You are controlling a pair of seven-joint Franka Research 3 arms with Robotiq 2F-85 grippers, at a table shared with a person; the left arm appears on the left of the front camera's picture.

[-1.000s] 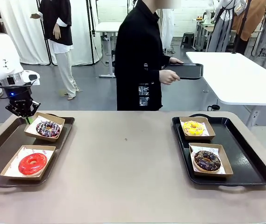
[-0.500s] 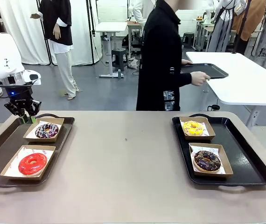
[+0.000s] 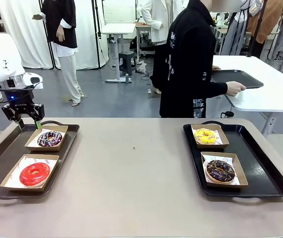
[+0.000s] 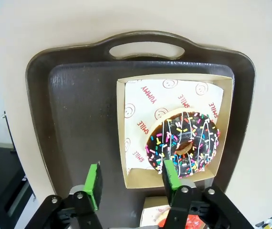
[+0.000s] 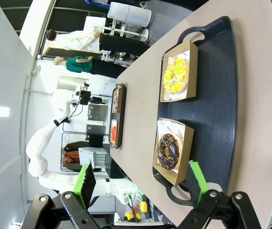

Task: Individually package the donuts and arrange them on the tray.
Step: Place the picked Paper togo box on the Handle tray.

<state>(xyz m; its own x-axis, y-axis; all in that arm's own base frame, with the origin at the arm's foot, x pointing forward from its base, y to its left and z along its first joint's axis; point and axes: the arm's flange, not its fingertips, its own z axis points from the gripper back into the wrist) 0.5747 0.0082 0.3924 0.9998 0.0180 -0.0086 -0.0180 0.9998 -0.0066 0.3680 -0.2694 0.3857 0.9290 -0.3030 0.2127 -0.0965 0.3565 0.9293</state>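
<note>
Behind our table [image 3: 131, 188] the person [image 3: 191, 59] had walked right with a spare tray [image 3: 236, 78]. Our left gripper [image 3: 23, 120] had let go of the dark donut [image 3: 49, 138] box, jaws spread and empty; right gripper [image 5: 141, 183] wide open. All four donuts sat boxed on trays, so we judged packaging finished.

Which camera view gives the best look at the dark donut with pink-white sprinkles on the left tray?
The left wrist view: it looks straight down on the dark donut in its box, sprinkles sharp, one green pad crossing its near edge. The front view shows it small and oblique. The right wrist view shows the left tray far off, the donut too small to make out.
</note>
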